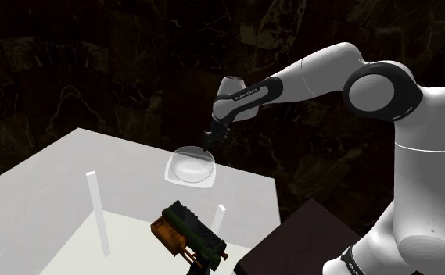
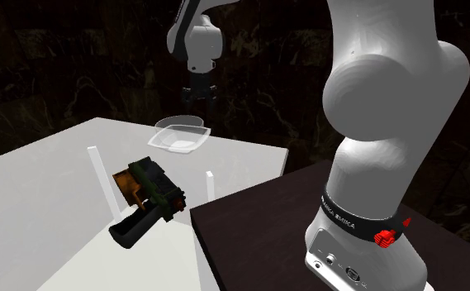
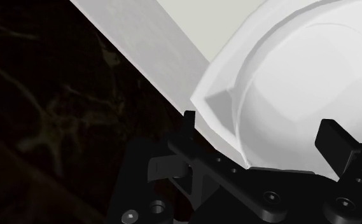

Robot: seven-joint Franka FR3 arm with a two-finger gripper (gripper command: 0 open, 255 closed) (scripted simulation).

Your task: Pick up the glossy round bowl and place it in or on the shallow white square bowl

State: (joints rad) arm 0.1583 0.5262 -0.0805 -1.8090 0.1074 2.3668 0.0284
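We see the white arm (image 1: 306,78) stretched out from its dark stand (image 1: 299,242) over the far part of the white worktop (image 1: 48,187). The end effector (image 1: 209,143) points down at the bowls. In the wrist view its two black fingers (image 3: 189,127) stand spread wide, gripping nothing. The glossy round bowl (image 1: 192,160), pale and glassy-looking, sits inside the shallow white square bowl (image 1: 174,175) near the far edge of the worktop. From the wrist we look straight down into the round bowl (image 3: 313,83), and one corner of the square bowl (image 3: 214,102) pokes out from under it. In the second exterior view the end effector (image 2: 198,97) hangs just above the round bowl (image 2: 183,128), apart from it, and the square bowl (image 2: 163,142) rests flat beneath. Closer to the stand we spot a black, green and orange power tool (image 1: 191,233) lying on its side. Two thin white posts (image 1: 98,211) stand upright, one on each side of it.
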